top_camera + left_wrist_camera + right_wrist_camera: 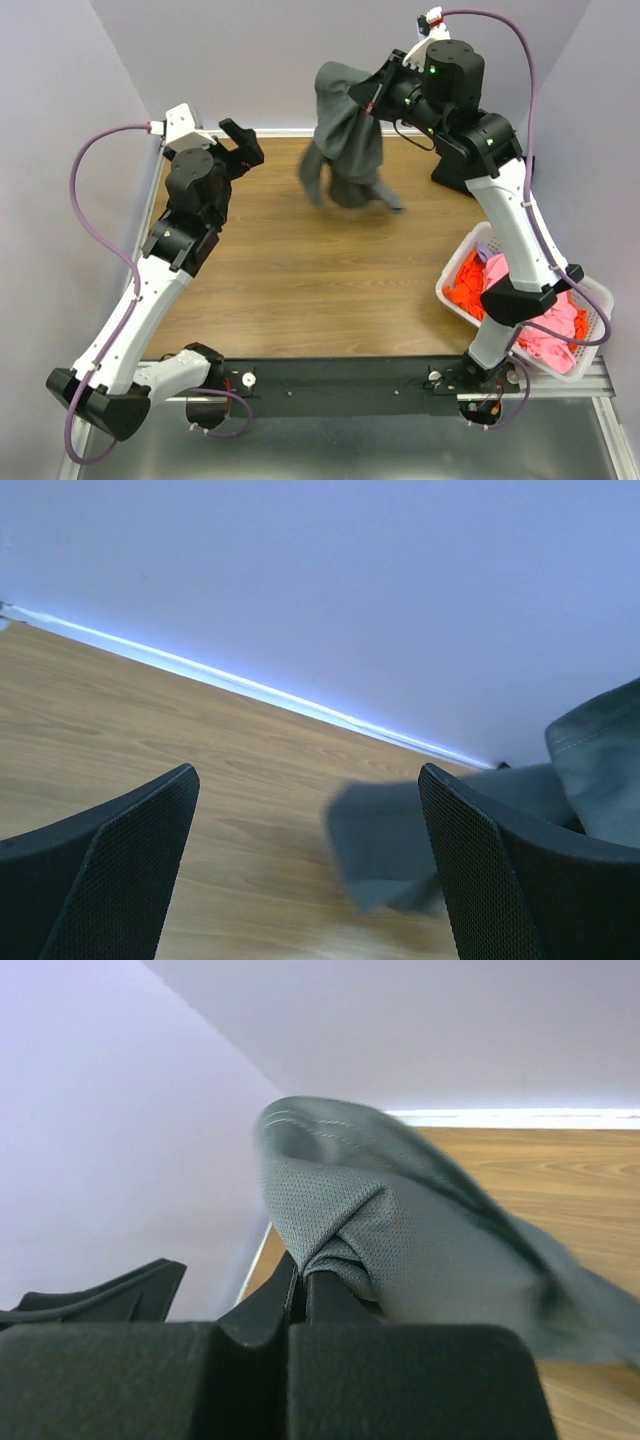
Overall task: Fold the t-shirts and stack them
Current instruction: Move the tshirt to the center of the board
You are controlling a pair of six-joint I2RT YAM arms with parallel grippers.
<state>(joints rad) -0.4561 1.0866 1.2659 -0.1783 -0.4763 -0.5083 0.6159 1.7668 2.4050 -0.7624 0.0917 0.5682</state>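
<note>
Above the far side of the tabletop (300, 270), my right gripper (368, 96) is clenched on a bunched fold of the dark grey t-shirt (345, 135). My right arm rises from its base at the near right edge and slants up past the basket. It bends at the elbow and turns back toward the left, so the wrist sits high with the fingers pointing left. In the right wrist view the jaws are pressed together with the grey cloth pinched between them and spilling out in front.

The shirt hangs crumpled from that grip. Its lower end hangs in the air above the far middle of the tabletop, and one edge trails to the right.

My left gripper (243, 143) is released, with its jaws spread wide and nothing between them. My left arm swings out from its base to the near left corner, then stretches forward along the left side. The wrist sits above the far left of the tabletop, and the fingers point toward the hanging shirt without touching it. In the left wrist view the grey cloth shows past the right finger, apart from it.

At the near right stands the white basket (597, 291), holding an orange t-shirt (468, 282) and a pink t-shirt (552, 332).
</note>
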